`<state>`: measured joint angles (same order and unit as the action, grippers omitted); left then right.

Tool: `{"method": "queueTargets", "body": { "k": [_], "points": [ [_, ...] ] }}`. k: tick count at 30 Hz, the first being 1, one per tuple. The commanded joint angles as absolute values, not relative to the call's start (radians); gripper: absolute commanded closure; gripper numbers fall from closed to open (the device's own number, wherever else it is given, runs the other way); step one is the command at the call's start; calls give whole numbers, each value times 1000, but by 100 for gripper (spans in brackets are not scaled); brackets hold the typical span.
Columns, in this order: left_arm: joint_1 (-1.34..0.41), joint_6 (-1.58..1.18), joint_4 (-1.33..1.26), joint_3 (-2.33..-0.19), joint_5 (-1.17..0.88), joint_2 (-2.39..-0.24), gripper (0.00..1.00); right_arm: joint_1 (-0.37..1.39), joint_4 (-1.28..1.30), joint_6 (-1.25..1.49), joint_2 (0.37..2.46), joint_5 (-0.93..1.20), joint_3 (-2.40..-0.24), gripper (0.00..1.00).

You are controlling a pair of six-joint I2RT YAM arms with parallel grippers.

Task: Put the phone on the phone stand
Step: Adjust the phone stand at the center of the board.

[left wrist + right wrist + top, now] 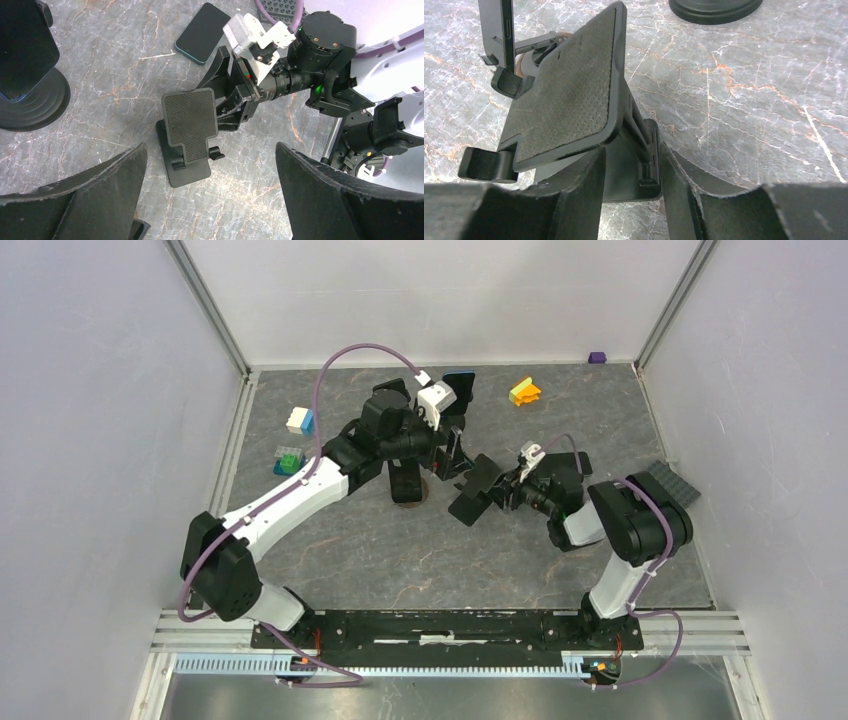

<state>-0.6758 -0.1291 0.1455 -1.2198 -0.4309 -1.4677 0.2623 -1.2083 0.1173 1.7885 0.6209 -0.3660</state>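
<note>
The black phone stand (473, 490) is in the middle of the table, its ribbed back plate tilted up (190, 120) (569, 90). My right gripper (500, 495) (631, 175) is shut on the stand's base, by the hinge at its rear. The dark phone (460, 382) lies flat on the table behind the stand, also in the left wrist view (202, 32). My left gripper (450, 458) (210, 185) hovers over the stand, wide open and empty.
A second black holder on a round base (408, 490) (30, 100) stands just left of the stand. Toy blocks lie around: white-blue (300, 420), green (288, 458), yellow-orange (524, 391), purple (597, 357). A dark studded plate (672, 483) lies at the right wall.
</note>
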Motion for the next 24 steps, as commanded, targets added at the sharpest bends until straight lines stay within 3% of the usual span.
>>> {"method": "queueTargets", "body": {
  "k": [1,13,24],
  "points": [
    [-673,-135,101,-1221,-465,-1483,0,269,-1153,71,1713,583,-365,52],
    [-673,-147,92,-1212,-477,-1462,0,273,-873,44,1620,482,-375,52],
    [-672,-147,84,-1199,-476,-1445,0,287,-797,86,1720,421,-477,69]
  ]
}}
